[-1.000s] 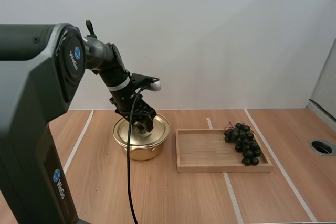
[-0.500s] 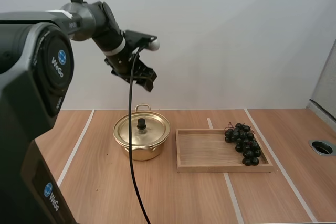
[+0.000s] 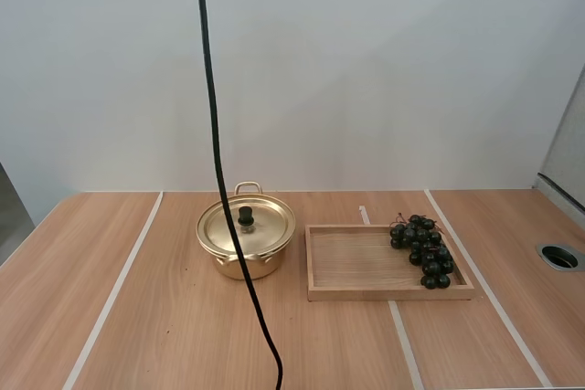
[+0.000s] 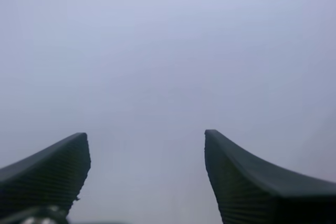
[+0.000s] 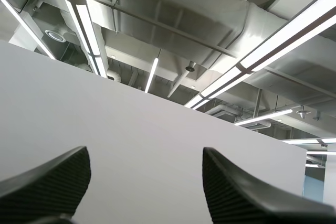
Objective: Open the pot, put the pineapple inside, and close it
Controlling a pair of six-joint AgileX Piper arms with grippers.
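My left gripper (image 4: 146,136) has pulled up and away from the pot (image 3: 265,264), wide open and holding nothing, just like my right gripper (image 5: 146,151), so the lid (image 3: 271,224) is still on and the grapes (image 3: 423,250) wait in the tray (image 3: 352,262).

The pot (image 3: 266,235) left of centre is glossy golden metal; the tray (image 3: 352,264) and table (image 3: 164,317) are matt, grained wood.
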